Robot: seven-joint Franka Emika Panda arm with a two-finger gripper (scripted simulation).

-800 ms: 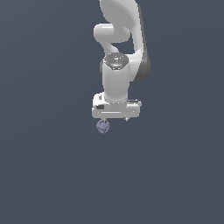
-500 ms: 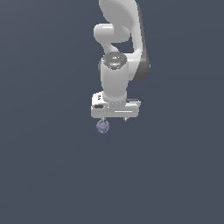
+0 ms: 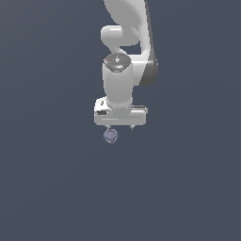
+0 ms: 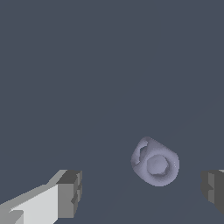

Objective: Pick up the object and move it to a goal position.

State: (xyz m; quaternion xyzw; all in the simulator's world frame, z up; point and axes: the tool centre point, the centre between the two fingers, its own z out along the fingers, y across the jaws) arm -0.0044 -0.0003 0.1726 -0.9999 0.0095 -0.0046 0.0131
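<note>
Wrist view shows the gripper [image 4: 142,192] with jaws spread wide, the object [image 4: 155,163] lying between its fingers [image 4: 70,194] on the bare floor, off-centre toward one; risk: closing unevenly could nudge it aside

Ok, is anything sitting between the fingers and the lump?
Nothing visible. In the wrist view the lump lies in the open gap between the two fingers, touching neither, with only bare floor around it. The exterior view shows no other objects either.

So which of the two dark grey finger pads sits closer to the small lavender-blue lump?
In the wrist view, the dark grey pad at the frame edge; the lavender-blue lump lies nearer it than the pad on the white finger.
</note>
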